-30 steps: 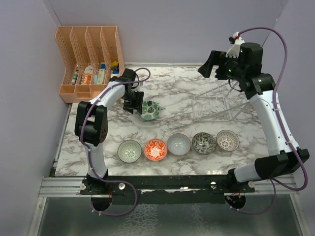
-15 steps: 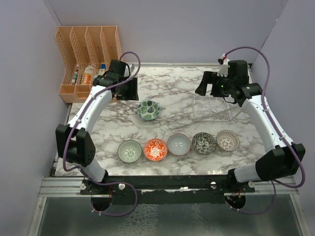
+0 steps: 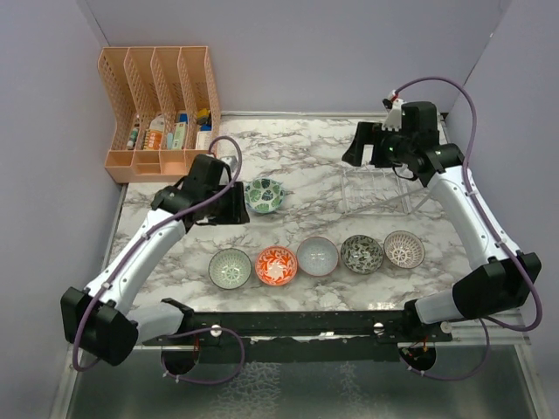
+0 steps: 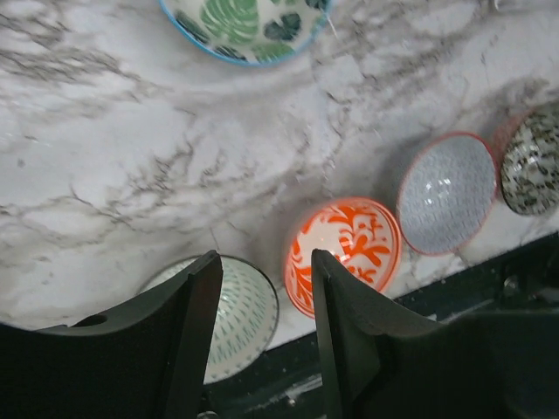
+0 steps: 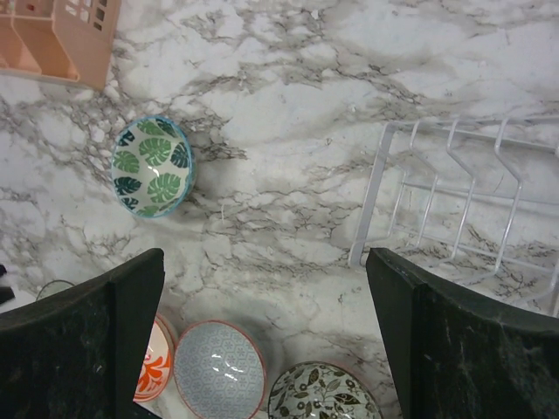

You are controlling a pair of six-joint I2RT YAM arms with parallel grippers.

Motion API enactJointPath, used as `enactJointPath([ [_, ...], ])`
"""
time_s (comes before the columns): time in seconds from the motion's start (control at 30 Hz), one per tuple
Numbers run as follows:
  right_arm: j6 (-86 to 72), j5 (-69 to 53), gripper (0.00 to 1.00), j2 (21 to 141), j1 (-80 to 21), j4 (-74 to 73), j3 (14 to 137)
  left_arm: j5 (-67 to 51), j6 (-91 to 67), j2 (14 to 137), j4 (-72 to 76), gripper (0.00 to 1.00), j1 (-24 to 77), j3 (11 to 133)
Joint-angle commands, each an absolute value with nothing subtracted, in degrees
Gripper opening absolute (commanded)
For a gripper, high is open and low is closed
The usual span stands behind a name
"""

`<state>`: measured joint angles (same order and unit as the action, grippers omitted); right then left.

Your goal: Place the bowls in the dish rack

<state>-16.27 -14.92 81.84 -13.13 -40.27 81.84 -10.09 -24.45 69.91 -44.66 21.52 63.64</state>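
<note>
The left gripper [image 4: 266, 255] hung just beside the leaf bowl [image 3: 265, 194], on its left in the top view, with its fingers parted and marble and parts of the pale green and red-orange bowls showing in the gap between them. In its wrist view the leaf bowl lay beyond the fingertips, apart from them. The right gripper [image 5: 264, 257] hovered over the far left corner of the rack [image 3: 376, 190], its fingers spread wide and gripping nothing; below it the wrist view showed the rack's white ribs on the right and the leaf bowl well off to the left. All six bowls sat on the table [image 3: 306, 157], apart from the rack. The leaf bowl stood alone in the middle left, between the orange organizer [image 3: 157, 105] at the far left corner and the front row. That row ran left to right near the front edge: pale green bowl [image 3: 230, 267], red-orange bowl [image 3: 276, 264], blue-grey bowl [image 3: 317, 256], dark speckled bowl [image 3: 362, 253] and lattice bowl [image 3: 403, 249], each upright and just beside or touching its neighbour. The rack stood on the right half of the table, behind the last two bowls of the row.
</note>
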Motion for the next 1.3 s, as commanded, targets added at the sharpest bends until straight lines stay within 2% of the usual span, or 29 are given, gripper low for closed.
enactJointPath([
  [0.0, -17.8, -16.6, 1.00, 82.6, -13.2, -38.3, 86.1, -8.7, -33.3, 64.5, -47.7, 0.48, 29.3, 61.3],
  [0.2, -20.2, -20.5, 1.00, 82.3, -13.2, -35.4, 84.8, -3.1, -41.4, 63.7, -51.3, 0.48, 37.2, 56.7],
  [0.47, -20.5, -21.8, 1.00, 81.1, -13.2, -34.3, 83.4, -1.2, -46.6, 63.5, -50.3, 0.48, 38.3, 49.4],
  [0.9, -19.9, -21.6, 1.00, 79.4, -13.2, -34.0, 81.1, -7.9, -40.6, 58.8, -42.4, 0.48, 39.7, 40.8],
  [1.27, -19.4, -21.7, 1.00, 80.7, -13.2, -34.0, 82.8, -7.6, -36.9, 62.2, -40.9, 0.51, 41.2, 39.1],
])
